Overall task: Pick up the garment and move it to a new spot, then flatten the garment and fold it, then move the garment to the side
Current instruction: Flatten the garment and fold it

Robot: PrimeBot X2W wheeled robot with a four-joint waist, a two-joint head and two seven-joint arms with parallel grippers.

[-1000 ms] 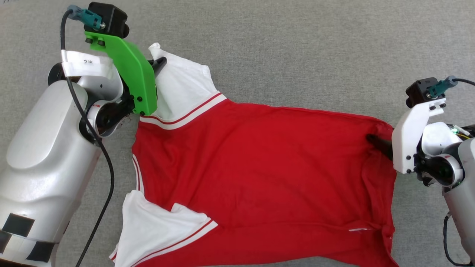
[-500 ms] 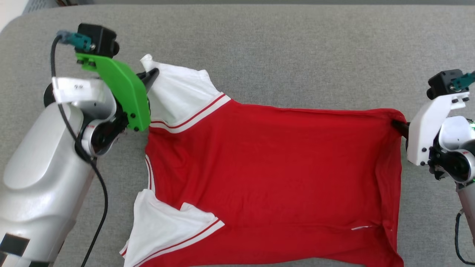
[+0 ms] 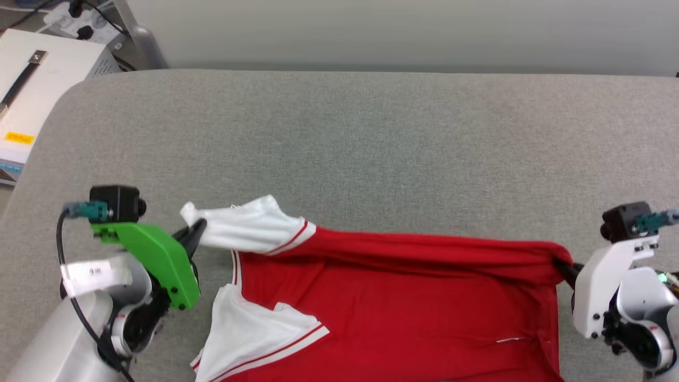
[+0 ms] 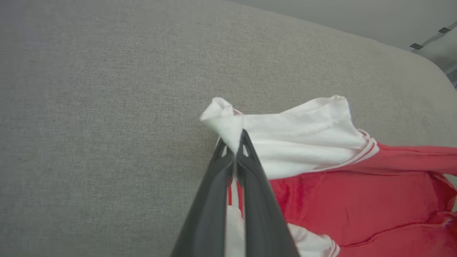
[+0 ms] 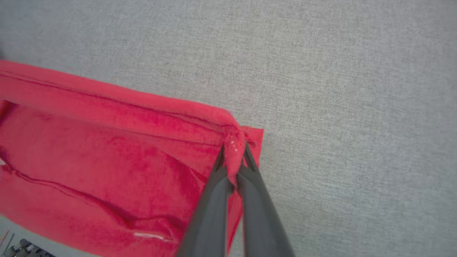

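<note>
The garment [image 3: 403, 302] is a red T-shirt with white sleeves and red-white trim, stretched sideways over the grey cushion. No lettering shows on the side facing up. My left gripper [image 3: 197, 229] is shut on the tip of the far white sleeve [image 4: 285, 142], with the cloth pinched between its dark fingers [image 4: 214, 200]. My right gripper [image 3: 561, 264] is shut on the far red hem corner [image 5: 237, 142], with cloth bunched at its tips. The near white sleeve [image 3: 254, 334] lies folded on the red body.
The grey cushion [image 3: 371, 154] stretches wide behind the shirt, with its rounded corner at the far left. Beyond that corner stand a white box [image 3: 32, 90] and cables [image 3: 79, 21]. A pale wall runs along the back.
The head camera has tilted up, showing the cushion's far edge and the wall. The right gripper has joined the left in holding up the shirt's far edge, and its top seam is now pulled taut between them.
</note>
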